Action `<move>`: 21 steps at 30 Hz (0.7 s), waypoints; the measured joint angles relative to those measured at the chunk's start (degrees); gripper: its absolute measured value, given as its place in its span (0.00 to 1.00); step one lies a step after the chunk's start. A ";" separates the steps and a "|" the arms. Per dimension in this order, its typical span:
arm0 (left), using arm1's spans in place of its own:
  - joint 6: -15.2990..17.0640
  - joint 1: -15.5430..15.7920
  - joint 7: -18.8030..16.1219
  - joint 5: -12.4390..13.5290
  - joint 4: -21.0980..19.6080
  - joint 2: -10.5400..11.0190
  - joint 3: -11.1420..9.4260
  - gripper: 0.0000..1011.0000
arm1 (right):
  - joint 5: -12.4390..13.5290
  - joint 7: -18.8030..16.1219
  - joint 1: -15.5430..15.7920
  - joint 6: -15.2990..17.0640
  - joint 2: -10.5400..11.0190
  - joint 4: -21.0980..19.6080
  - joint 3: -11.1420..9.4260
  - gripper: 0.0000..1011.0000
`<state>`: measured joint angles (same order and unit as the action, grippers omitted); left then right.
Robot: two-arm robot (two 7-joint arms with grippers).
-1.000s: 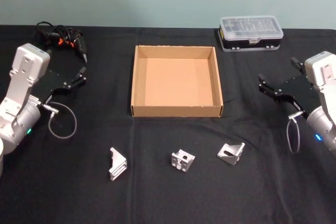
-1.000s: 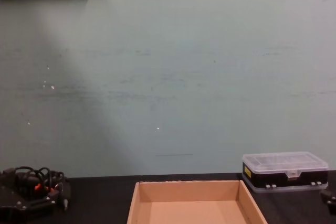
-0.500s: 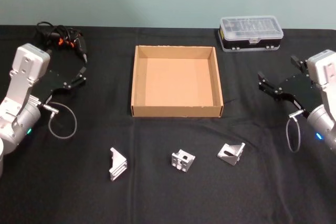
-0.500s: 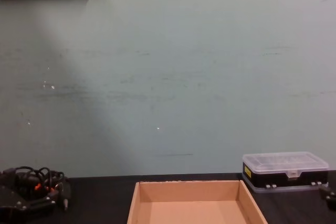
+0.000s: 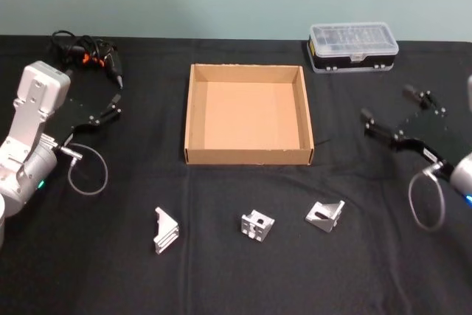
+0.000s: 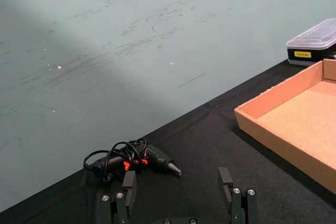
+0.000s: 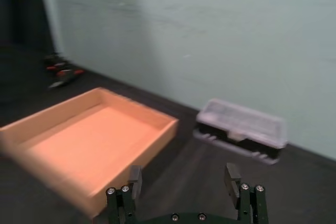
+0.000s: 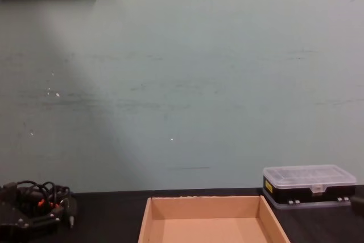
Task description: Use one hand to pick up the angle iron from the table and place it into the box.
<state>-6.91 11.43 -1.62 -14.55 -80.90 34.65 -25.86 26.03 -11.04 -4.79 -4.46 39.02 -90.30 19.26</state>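
Observation:
Three silver angle irons lie in a row on the black table [image 5: 88, 271], in front of the box: one at the left [image 5: 166, 230], one in the middle [image 5: 257, 225] and one at the right [image 5: 325, 215]. The tan cardboard box [image 5: 247, 156] stands empty at the table's centre. My right gripper [image 5: 387, 105] hovers open to the right of the box, behind the right angle iron, holding nothing. From its wrist its fingers [image 7: 135, 178] spread wide, facing the box [image 7: 157, 135]. My left gripper [image 5: 116, 105] stays open left of the box, fingers [image 6: 129, 183] apart.
A clear-lidded plastic case [image 5: 352, 46] with a black base sits at the back right, behind the box. A black and orange corded tool [image 5: 88, 53] lies at the back left. Cable loops hang from both wrists.
The right arm has drawn back toward the right edge and turned, so its gripper now sits slightly farther right. The left arm and the angle irons have not moved.

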 joint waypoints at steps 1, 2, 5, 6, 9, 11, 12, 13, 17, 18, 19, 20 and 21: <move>0.00 0.00 0.00 0.00 0.00 0.00 0.00 1.00 | 0.95 -1.32 0.58 0.31 0.64 -0.62 -0.32 0.99; 0.00 0.00 0.00 0.00 0.00 0.00 0.00 1.00 | 1.84 -2.56 1.17 0.57 1.32 -1.19 -0.60 0.99; 0.00 0.00 0.00 0.00 0.00 0.00 0.00 1.00 | 5.02 -8.66 3.37 1.28 4.16 -3.25 -1.27 0.99; 0.00 0.00 0.00 0.00 0.00 0.00 0.00 1.00 | 6.15 -11.59 4.30 1.38 5.44 -4.04 -1.42 0.99; 0.00 0.00 0.00 0.00 0.00 0.00 0.00 1.00 | 7.00 -15.43 5.42 1.39 7.24 -4.93 -1.39 0.99; 0.00 0.00 0.00 0.00 0.00 0.00 0.00 1.00 | 7.27 -18.57 6.13 1.40 8.51 -5.39 -1.11 0.99; 0.00 0.00 0.00 0.00 0.00 0.00 0.00 1.00 | 7.24 -20.30 6.44 1.40 9.26 -5.61 -0.88 0.99; 0.00 0.00 0.00 0.00 0.00 0.00 0.00 1.00 | 7.20 -21.01 6.59 1.43 9.54 -5.72 -0.76 0.99; 0.00 0.00 0.00 0.00 0.00 0.00 0.00 1.00 | 6.35 -23.43 7.20 1.51 10.32 -6.19 -0.17 0.99; 0.00 0.00 0.00 0.00 0.00 0.00 0.00 1.00 | 5.93 -24.05 7.36 1.51 10.44 -6.32 0.06 0.99; 0.00 0.00 0.00 0.00 0.00 0.00 0.00 1.00 | 5.68 -24.28 7.43 1.52 10.46 -6.39 0.14 0.99; 0.00 0.00 0.00 0.00 0.00 0.00 0.00 1.00 | 5.21 -24.55 7.57 1.65 10.46 -6.52 0.29 0.99; 0.00 0.00 0.00 0.00 0.00 0.00 0.00 1.00 | 4.98 -24.58 7.65 1.76 10.43 -6.58 0.34 0.99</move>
<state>-6.91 11.43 -1.62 -14.55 -80.90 34.64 -25.86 31.01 -35.62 2.86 -2.70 49.45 -96.87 19.60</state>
